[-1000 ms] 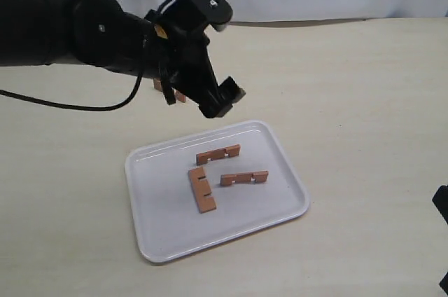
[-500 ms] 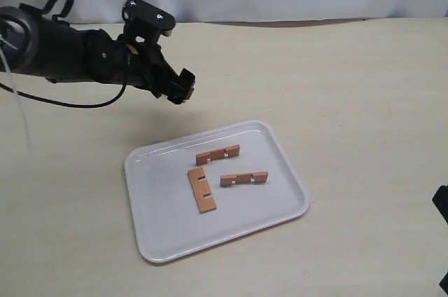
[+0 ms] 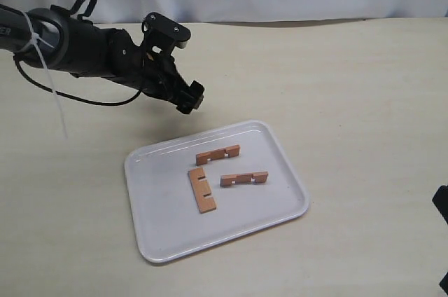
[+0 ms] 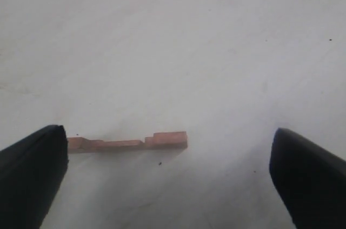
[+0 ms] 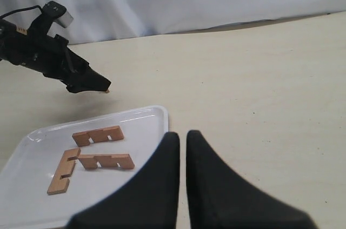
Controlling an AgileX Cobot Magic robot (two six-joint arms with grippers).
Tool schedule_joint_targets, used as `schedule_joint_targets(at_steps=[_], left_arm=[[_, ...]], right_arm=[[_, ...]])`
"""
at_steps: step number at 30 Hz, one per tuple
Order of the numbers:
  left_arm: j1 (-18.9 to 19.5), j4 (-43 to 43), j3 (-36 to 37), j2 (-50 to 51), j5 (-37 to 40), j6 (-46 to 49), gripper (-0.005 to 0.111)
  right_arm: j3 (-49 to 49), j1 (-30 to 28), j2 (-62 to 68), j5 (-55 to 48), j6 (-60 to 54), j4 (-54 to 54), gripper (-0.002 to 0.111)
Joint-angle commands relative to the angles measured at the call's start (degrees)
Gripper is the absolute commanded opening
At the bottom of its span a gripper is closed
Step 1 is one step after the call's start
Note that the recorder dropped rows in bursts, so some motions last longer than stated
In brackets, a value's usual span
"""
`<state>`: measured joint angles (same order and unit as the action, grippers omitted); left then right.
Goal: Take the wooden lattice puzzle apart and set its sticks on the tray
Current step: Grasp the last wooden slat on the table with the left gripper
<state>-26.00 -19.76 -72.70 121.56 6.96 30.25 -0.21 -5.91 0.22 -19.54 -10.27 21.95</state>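
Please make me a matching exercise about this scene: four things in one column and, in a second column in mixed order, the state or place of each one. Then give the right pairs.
Things
1. left gripper
2. right gripper
3. tray
4. lone stick

States or places
A. lies on the table, off the tray
B. shut, empty
C. open, empty
D. holds three sticks

Pairs: 1-C, 2-B, 3-D, 4-A
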Motion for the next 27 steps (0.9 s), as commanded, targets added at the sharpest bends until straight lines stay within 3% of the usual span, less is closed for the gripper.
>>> schedule_joint_targets(at_steps=[1,7,27], left_arm=[[0.9,-0.4,-0.4,0.0,-0.5,-0.6,0.094],[3.4,-0.9,-0.4,0.2,-0.6,-0.7,0.094],[3.4,-2.0,-0.4,3.6,-5.8,-3.8,0.094]], right_arm=[[0.2,0.0,-0.2,-0.1,-0.4,-0.4,0.004],[0.2,0.0,-0.2,-0.1,-0.4,-0.4,0.004],[0.2,0.0,-0.2,-0.1,-0.4,-0.4,0.004]])
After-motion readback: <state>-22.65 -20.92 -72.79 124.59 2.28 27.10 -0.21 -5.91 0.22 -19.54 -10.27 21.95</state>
